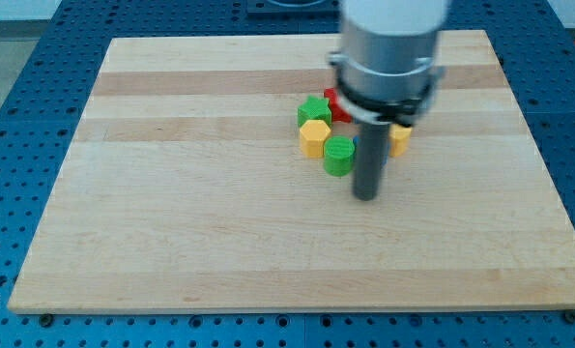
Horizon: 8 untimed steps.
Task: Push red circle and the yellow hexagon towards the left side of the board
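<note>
The yellow hexagon [314, 137] lies near the board's middle, a little toward the view's top. A red block [335, 104] sits just above and right of it, partly hidden by the arm, so its shape is unclear. A green star [314, 110] touches the hexagon's top side. A green cylinder [339, 155] sits at the hexagon's lower right. Another yellow block [400, 138] peeks out right of the rod. My tip [365, 196] rests on the board just below and right of the green cylinder, in front of the cluster.
The wooden board [171, 213] lies on a blue perforated table [16, 77]. The arm's grey body [388, 48] hides part of the cluster at the view's top.
</note>
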Available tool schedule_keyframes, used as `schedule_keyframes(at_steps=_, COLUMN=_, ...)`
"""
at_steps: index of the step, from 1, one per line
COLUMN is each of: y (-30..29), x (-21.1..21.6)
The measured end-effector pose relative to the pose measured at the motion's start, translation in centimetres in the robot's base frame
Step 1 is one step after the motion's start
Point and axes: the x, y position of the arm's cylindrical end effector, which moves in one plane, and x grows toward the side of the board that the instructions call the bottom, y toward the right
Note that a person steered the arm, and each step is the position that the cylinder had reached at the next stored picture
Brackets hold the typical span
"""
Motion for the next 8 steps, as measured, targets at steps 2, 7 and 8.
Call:
schedule_keyframes(at_steps=2, y=6.9, x=-5.9)
schedule_keyframes(at_steps=7, y=-2.9, x=-9.0)
schedule_keyframes(at_steps=8, y=-4.7, x=-8.2)
